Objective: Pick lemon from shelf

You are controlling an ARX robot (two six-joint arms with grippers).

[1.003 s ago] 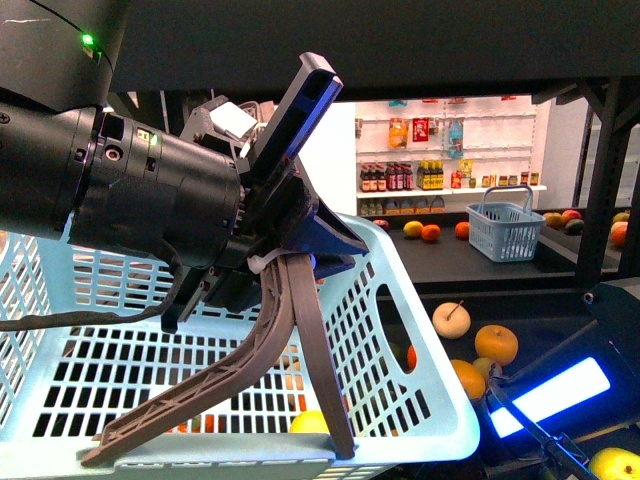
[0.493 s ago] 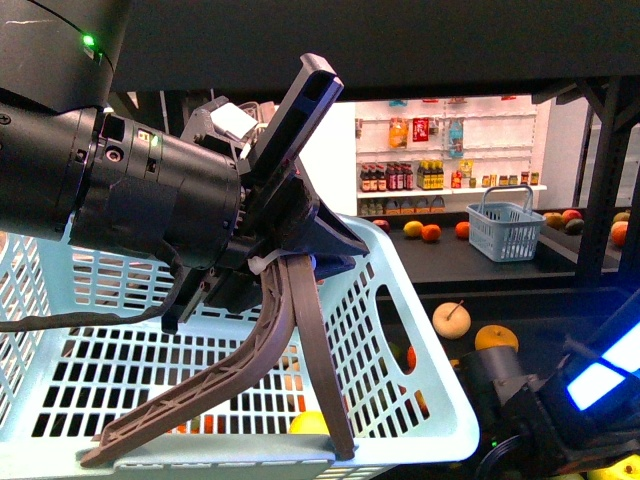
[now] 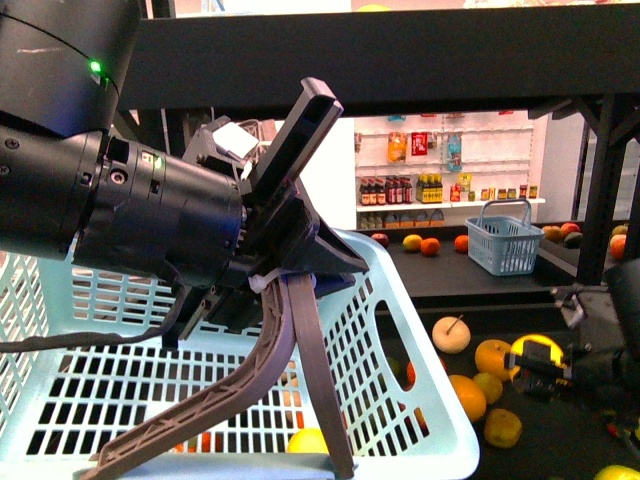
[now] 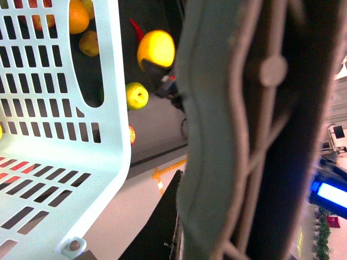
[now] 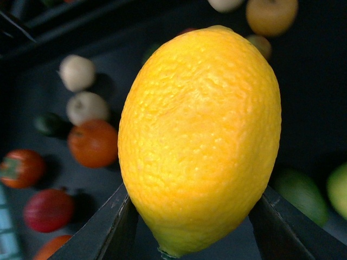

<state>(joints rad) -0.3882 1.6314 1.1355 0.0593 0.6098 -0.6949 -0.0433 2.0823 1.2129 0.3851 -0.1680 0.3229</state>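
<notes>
The lemon (image 5: pixel 200 141), bright yellow and pebbled, fills the right wrist view. My right gripper (image 5: pixel 198 227) is shut on it, one dark finger on each side. In the front view that gripper (image 3: pixel 540 362) holds the lemon (image 3: pixel 538 348) above the lower tier of the black shelf (image 3: pixel 603 190), just right of the basket. My left gripper (image 3: pixel 285 265) is shut on the brown handle (image 3: pixel 300 350) of the pale blue basket (image 3: pixel 420 330). The left wrist view shows the basket wall (image 4: pixel 81 108), its handle (image 4: pixel 255 135) close up, and the lemon (image 4: pixel 156 50) beyond.
Oranges (image 3: pixel 494 357), a pale round fruit (image 3: pixel 451 334) and other fruit lie on the shelf tier below the lemon. A yellow fruit (image 3: pixel 308 440) sits in the basket. Further back stand a small blue basket (image 3: pixel 505 240) and white shelves of bottles (image 3: pixel 440 180).
My right arm has swung up from the bottom right corner, and its gripper now holds the lemon higher and further from the basket. The left gripper still holds the basket handle.
</notes>
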